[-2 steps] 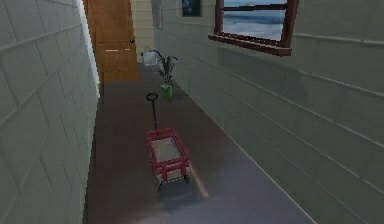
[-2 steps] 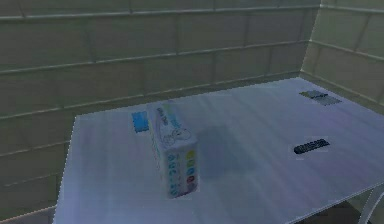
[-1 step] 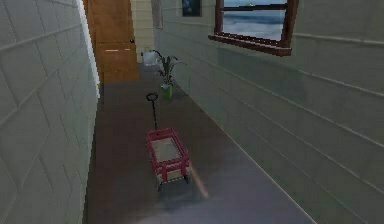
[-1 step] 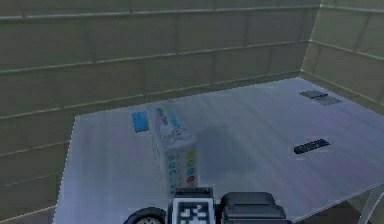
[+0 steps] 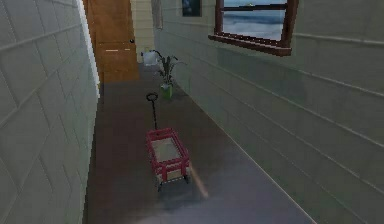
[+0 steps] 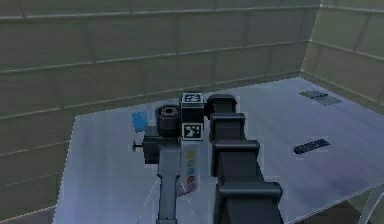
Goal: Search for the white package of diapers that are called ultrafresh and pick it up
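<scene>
In the arm side view my arm [image 6: 238, 165] reaches out over a pale grey table [image 6: 110, 170]. The gripper [image 6: 150, 138] sits left of the two white marker squares [image 6: 192, 115]. A small blue thing [image 6: 138, 120] lies on the table right by the gripper's far end. A light, upright package with coloured dots [image 6: 185, 172] stands on the table just left of the arm bar, below the gripper's body. I cannot tell whether the gripper holds anything.
On the table's right lie a dark remote-like bar [image 6: 310, 147] and a flat grey thing [image 6: 318, 96]. The forward view looks down a hallway with a red wagon [image 5: 167, 152], a potted plant [image 5: 165, 72], a wooden door [image 5: 112, 38] and a window [image 5: 255, 22].
</scene>
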You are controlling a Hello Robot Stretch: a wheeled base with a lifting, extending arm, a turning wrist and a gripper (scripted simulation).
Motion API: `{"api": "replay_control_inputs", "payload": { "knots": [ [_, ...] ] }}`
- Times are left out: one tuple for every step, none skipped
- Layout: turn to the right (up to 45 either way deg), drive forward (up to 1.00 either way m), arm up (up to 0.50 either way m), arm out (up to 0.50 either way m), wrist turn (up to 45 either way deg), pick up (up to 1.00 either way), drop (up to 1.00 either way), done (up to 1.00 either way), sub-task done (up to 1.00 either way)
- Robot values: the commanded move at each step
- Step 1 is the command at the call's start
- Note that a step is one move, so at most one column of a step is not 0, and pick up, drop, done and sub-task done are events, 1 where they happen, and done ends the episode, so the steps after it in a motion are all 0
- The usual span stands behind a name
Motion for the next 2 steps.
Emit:
{"api": "replay_control_inputs", "payload": {
  "knots": [
    [0.0, 0.0, 0.0, 0.0, 45.0, 0.0, 0.0, 0.0, 0.0],
    [0.0, 0.0, 0.0, 0.0, 45.0, 0.0, 0.0, 0.0, 0.0]
  ]
}}
